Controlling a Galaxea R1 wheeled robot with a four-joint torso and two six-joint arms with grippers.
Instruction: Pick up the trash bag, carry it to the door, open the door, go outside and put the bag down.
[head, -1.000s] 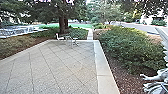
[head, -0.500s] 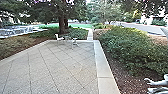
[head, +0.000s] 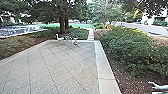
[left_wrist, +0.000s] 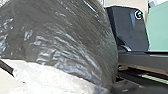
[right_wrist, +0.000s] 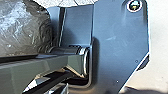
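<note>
A glossy dark-grey plastic trash bag (left_wrist: 62, 37) is bulging beside the robot's wide dark plate (left_wrist: 131, 30); whether either gripper is pinching it, I cannot tell. Speckled, pale paving slabs (head: 50, 65) are stretching outdoors between a light concrete border (head: 107, 81), leafy green bushes (head: 132, 47) lying beyond it, and brownish planting (head: 15, 46). Farther, a white chair (head: 60, 38) is standing near a dark-trunked tree (head: 62, 25), green lawn (head: 82, 25) spreading behind.

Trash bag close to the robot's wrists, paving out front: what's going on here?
The robot is outside on the paving, facing a chair, with a hedge on its right. The dark, shiny bag looms close to both wrist cameras, so the robot is probably carrying it. How it is held, I cannot tell.
</note>
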